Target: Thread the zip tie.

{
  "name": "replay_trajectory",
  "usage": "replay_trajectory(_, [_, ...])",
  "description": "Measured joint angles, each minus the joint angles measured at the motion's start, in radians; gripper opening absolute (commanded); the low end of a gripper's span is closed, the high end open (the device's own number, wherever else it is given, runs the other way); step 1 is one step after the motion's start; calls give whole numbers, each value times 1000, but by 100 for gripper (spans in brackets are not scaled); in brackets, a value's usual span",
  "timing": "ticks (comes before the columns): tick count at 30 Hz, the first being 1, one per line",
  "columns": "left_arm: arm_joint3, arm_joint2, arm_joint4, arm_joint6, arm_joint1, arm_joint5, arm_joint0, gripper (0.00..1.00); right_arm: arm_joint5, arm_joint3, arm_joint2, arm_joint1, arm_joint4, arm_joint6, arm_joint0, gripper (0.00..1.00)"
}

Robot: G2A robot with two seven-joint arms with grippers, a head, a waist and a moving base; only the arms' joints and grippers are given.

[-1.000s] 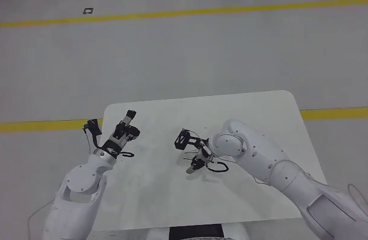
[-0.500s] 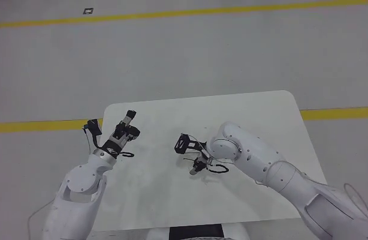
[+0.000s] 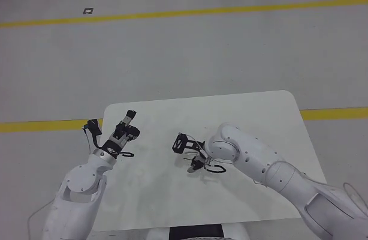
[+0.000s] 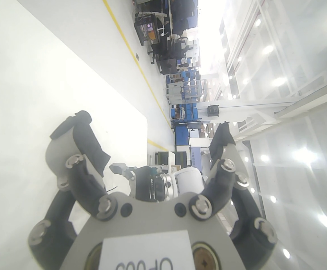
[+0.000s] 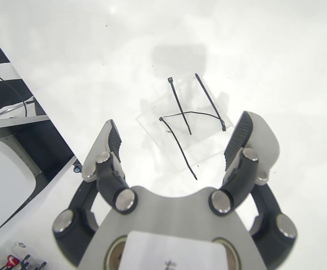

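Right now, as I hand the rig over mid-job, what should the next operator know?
Left pincer: open, empty, by the far left corner of the table.
Right pincer: open, empty, over the black zip ties, which lie loose and crossed on a clear sheet.
Done: nothing gripped, no tie seen threaded.
To do: grip one tie, feed its tail through its head.

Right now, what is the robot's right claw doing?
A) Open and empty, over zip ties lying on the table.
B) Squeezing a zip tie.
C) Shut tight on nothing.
A: the right claw is wide open with nothing in it, and the black zip ties lie flat on the table below.
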Motion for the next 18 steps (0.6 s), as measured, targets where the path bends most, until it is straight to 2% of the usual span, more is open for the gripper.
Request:
replay_trajectory(3, [0,0,0,0,0,0,0,100,0,7,2,0,-12,-13,0,33])
replay_trajectory(8, [0,0,0,0,0,0,0,100,0,7,6,3,-21,-8,-5,26])
replay_trajectory(11, [0,0,0,0,0,0,0,100,0,3,7,5,-25,-4,-8,29])
replay_trajectory(18, [0,0,0,0,0,0,0,100,0,-1,-2,8,-21,-3,-7,28])
